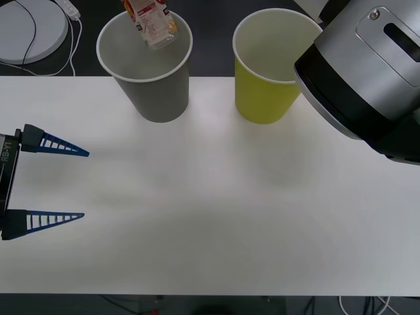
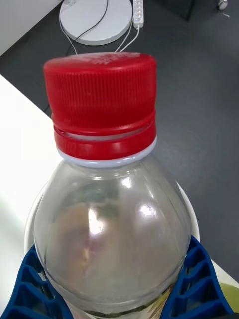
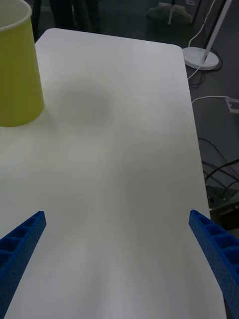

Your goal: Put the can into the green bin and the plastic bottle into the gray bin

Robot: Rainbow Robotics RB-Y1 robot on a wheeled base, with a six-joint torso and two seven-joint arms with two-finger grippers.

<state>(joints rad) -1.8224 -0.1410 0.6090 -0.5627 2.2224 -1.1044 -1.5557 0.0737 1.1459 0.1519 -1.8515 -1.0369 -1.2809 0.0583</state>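
Observation:
The plastic bottle (image 1: 152, 23), clear with a red cap (image 2: 99, 99), hangs tilted over the mouth of the gray bin (image 1: 154, 92) at the table's far side. My right gripper (image 2: 117, 294) is opening to let go of the bottle's body, one blue finger (image 2: 30, 289) on each side; the right arm (image 1: 367, 72) reaches across from the right. The green bin (image 1: 266, 92) stands upright to the right of the gray one, also seen as the green bin (image 3: 17, 70). My left gripper (image 1: 85, 184) waits open over the table's left side, nothing between its fingers. The can is out of view.
The white table (image 1: 216, 216) stretches bare in front of both bins. Behind its far edge, on the dark floor, lie a white round base (image 1: 29, 26) and cables. A white stand foot (image 3: 201, 57) sits past the table's side edge.

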